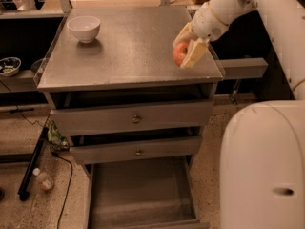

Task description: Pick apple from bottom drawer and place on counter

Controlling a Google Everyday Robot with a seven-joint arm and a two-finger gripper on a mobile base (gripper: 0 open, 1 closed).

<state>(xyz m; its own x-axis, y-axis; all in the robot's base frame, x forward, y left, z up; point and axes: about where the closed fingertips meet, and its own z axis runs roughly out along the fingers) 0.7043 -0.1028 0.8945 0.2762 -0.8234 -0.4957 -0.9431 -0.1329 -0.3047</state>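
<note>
At the right edge of the counter [128, 51], the gripper [187, 53] grasps the apple [178, 54] between its fingers. Below, the bottom drawer [138, 194] stands pulled out.

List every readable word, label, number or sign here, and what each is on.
None readable: no text shows on the counter, bowl, drawers or apple.
The bottle on the floor is too small to read.
The end effector, bare of markings, grips the apple at the counter's right edge.
</note>
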